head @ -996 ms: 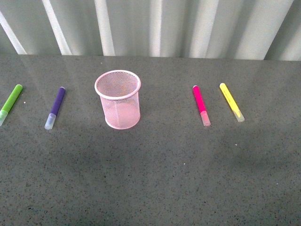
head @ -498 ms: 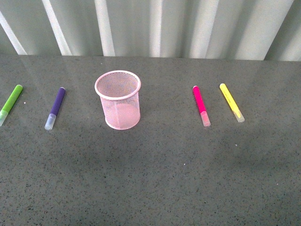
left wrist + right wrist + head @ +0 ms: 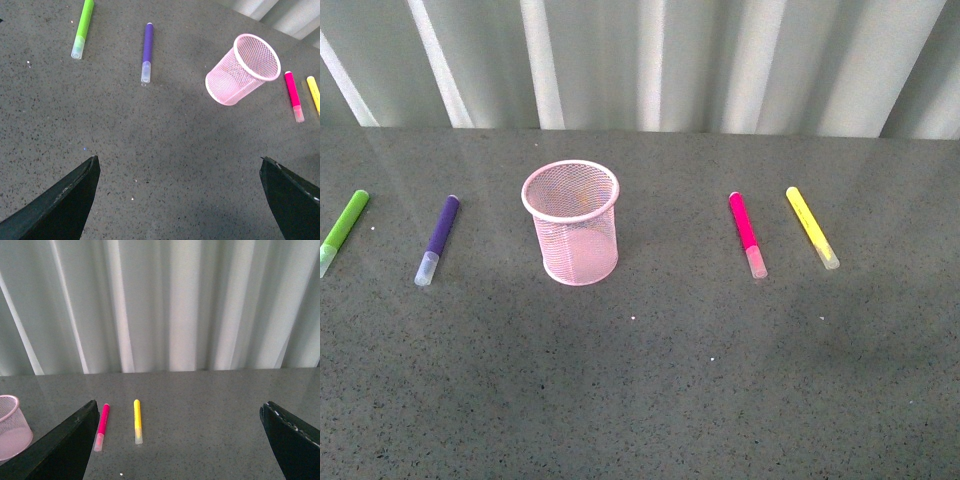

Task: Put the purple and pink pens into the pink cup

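The left jaws are spread wide with nothing between them, hanging over bare bench (image 3: pixel 650 390) and looking down on the row of things. The right jaws are spread just as wide and also empty, but held level, facing the far wall rather than the bench. Neither arm shows in the front view, so no grasp has begun. Taking the pink cup (image 3: pixel 578 248) as the middle of a dial in the front view, the near half of the bench toward 6 o'clock carries nothing. The cup stands upright with its mouth open and looks empty through the mesh, ready to take a pen dropped in from above. The purple pen (image 3: pixel 438 238) lies flat at 9 o'clock, well apart from the cup, with its clear cap toward 6 o'clock. The pink pen (image 3: pixel 747 232) lies flat at 3 o'clock, also cap toward 6. Each pen seems set on the side of one arm, so left can probably take purple and right pink without crossing. Further out at 9 o'clock lies a green pen (image 3: pixel 344 230), and just beyond the pink one at 3 o'clock a yellow pen (image 3: pixel 811 226), both likely decoys to leave alone. Behind, at 12 o'clock, the ribbed wall (image 3: pixel 650 60) closes the scene.
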You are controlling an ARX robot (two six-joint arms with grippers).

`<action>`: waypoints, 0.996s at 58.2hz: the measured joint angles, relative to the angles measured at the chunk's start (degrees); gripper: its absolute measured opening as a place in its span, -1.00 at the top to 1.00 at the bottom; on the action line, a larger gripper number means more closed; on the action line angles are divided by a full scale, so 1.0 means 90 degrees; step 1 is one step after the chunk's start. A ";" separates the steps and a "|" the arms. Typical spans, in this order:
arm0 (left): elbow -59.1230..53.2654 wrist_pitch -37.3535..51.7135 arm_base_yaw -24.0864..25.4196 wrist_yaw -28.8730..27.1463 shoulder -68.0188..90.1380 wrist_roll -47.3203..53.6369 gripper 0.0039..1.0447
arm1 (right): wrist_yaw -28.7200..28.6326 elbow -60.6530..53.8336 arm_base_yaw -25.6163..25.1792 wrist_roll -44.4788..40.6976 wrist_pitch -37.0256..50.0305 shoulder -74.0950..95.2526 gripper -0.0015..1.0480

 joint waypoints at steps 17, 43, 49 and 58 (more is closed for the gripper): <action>0.2038 0.1741 -0.0136 -0.0061 0.4187 0.0670 -0.88 | 0.0000 0.0000 0.0000 0.0000 0.0000 0.0000 -0.87; 0.5166 0.0415 -0.0814 -0.0423 0.7630 0.2072 -0.88 | 0.0000 0.0000 0.0000 0.0000 0.0000 0.0000 -0.87; 0.5557 0.0279 -0.0884 -0.0682 0.8272 0.2365 -0.88 | 0.0000 0.0000 0.0000 0.0000 0.0000 0.0000 -0.87; 0.6096 0.0117 -0.0886 -0.0772 0.8966 0.2426 -0.88 | 0.0000 0.0000 0.0000 0.0000 0.0000 0.0000 -0.87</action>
